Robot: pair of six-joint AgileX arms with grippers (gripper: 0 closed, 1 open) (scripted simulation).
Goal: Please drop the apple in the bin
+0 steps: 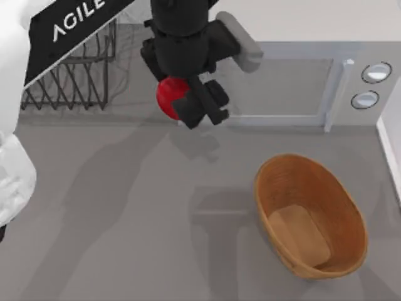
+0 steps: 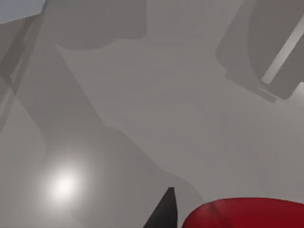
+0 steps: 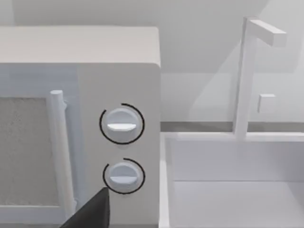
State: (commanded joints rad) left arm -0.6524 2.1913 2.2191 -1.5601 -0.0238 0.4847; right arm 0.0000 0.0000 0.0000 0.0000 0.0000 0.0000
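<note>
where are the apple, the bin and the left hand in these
apple (image 1: 168,97): top view, its red left side beside the fingers.
bin (image 1: 341,207): top view, inner woven wall.
left hand (image 1: 195,103): top view, between the fingertips, shut on the apple.

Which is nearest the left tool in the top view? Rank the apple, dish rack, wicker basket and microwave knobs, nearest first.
From the left tool:
1. Apple, held in it.
2. Dish rack, back left.
3. Wicker basket, front right.
4. Microwave knobs, far right.
</note>
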